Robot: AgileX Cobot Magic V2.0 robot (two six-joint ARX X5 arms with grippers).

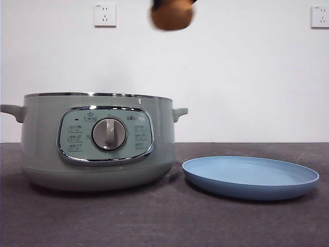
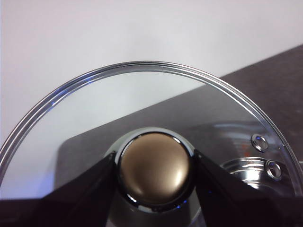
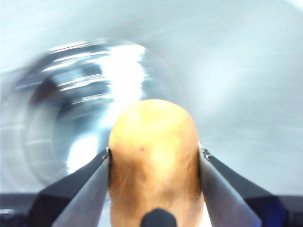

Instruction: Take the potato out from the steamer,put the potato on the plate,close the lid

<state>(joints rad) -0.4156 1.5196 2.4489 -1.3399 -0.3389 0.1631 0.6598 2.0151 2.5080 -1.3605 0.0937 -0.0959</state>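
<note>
The orange-brown potato [image 1: 172, 16] hangs high above the open sage-green steamer [image 1: 97, 141], near the top edge of the front view. My right gripper [image 3: 154, 156] is shut on the potato [image 3: 154, 156], with the steamer's shiny inside [image 3: 80, 109] blurred behind it. The light-blue plate [image 1: 250, 176] lies on the table right of the steamer. My left gripper [image 2: 155, 165] is shut on the knob [image 2: 155, 170] of the glass lid [image 2: 142, 90], held off the pot and out of the front view.
The dark table [image 1: 164, 221] runs under the steamer and plate. A white wall with two sockets [image 1: 105, 15] stands behind. The steamer's side handles [image 1: 180, 112] stick out on both sides.
</note>
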